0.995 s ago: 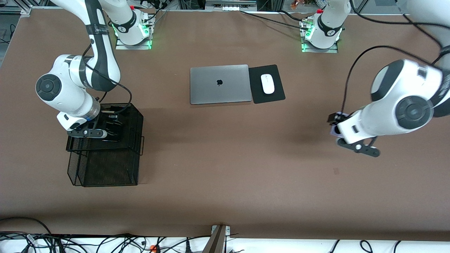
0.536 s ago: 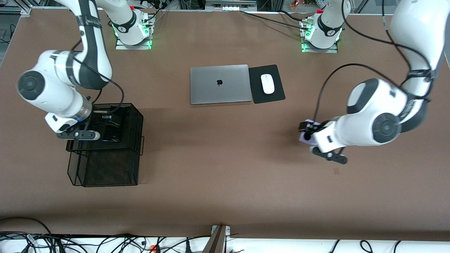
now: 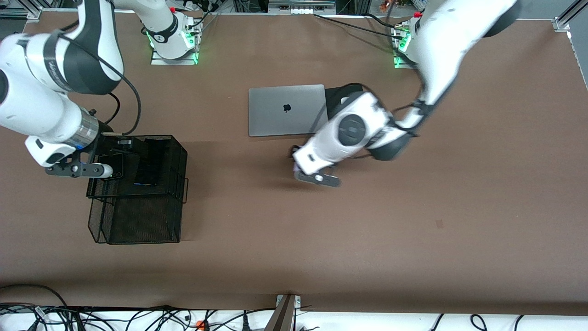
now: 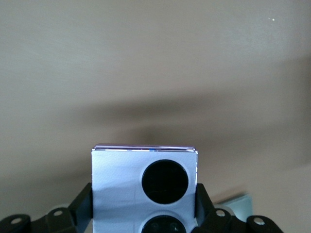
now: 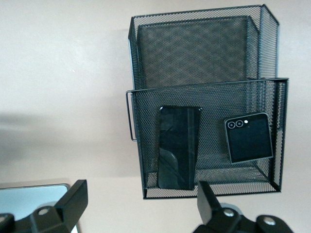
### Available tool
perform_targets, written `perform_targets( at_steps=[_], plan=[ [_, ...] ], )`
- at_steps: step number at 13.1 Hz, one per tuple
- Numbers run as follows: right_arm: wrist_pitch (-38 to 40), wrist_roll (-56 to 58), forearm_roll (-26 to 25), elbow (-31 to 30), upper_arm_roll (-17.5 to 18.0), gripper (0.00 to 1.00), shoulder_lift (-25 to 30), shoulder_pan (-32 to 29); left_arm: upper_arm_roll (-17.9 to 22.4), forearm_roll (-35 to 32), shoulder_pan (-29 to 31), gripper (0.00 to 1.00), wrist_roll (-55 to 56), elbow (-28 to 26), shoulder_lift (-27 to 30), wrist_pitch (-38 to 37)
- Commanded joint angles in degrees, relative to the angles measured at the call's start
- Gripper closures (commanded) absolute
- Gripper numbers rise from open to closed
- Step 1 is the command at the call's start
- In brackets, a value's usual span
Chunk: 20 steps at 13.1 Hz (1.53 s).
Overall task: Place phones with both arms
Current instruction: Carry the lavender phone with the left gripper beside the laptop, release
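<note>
My left gripper [image 4: 144, 213] is shut on the square lavender-white phone [image 4: 121, 179], which stands upright between the fingers with its two black camera rings showing. In the front view that gripper [image 3: 297, 169] hangs over the bare table just in front of the laptop, the phone [image 3: 296, 173] barely peeking out. The long slim black phone [image 5: 179, 147] and the small square black flip phone [image 5: 248, 137] lie side by side in the upper tier of the black mesh basket [image 5: 204, 29]. My right gripper [image 5: 141, 199] is open and holds nothing, high over that basket's [image 3: 138, 216] edge.
A closed silver laptop [image 3: 285, 110] lies mid-table, its corner [image 5: 29, 199] also in the right wrist view. The black mouse pad [image 3: 333, 94] beside it is mostly covered by my left arm. Cables run along the table edge nearest the front camera.
My left arm has swung from its end of the table to the middle, carrying the lavender-white phone. My right arm has risen and drawn back from the basket, leaving both black phones inside.
</note>
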<state>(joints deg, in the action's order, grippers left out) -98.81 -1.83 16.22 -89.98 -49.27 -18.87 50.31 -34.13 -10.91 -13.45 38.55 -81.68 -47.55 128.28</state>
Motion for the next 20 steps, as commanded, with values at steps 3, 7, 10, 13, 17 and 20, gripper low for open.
perform_targets(
  at_steps=[3, 7, 10, 13, 17, 20],
  plan=[
    [1.78, -1.42, -0.84, 1.73, -0.04, 0.00, -0.20, -0.65, 12.50, 0.72, -15.27, 0.85, 9.79, 2.05, -5.09, 11.98],
    [1.87, -1.43, -0.92, 1.65, -0.04, 0.00, -0.64, -0.74, 12.95, 1.07, -16.69, 0.84, 10.58, 2.13, -6.51, 14.81],
    [1.87, -1.43, -0.92, 1.65, 0.05, 0.00, -0.73, -0.74, 13.04, 0.55, -18.28, 0.01, 12.17, 2.05, -6.68, 15.51],
    [1.87, -1.60, -0.92, 1.56, 0.05, 0.00, -0.73, -0.74, 13.13, 0.28, -16.45, 0.00, 12.43, 1.70, -2.92, 14.21],
    [1.78, -1.78, -0.92, 1.12, 0.14, 0.00, -1.17, -0.65, 15.23, -4.53, -12.31, 0.00, 9.89, 2.14, 8.75, -10.28],
    [-1.10, -5.63, -0.22, 0.42, 0.58, 0.00, -5.02, 0.83, 15.24, -5.88, -4.69, 0.00, -4.64, 2.22, 16.06, -24.43]
  ],
)
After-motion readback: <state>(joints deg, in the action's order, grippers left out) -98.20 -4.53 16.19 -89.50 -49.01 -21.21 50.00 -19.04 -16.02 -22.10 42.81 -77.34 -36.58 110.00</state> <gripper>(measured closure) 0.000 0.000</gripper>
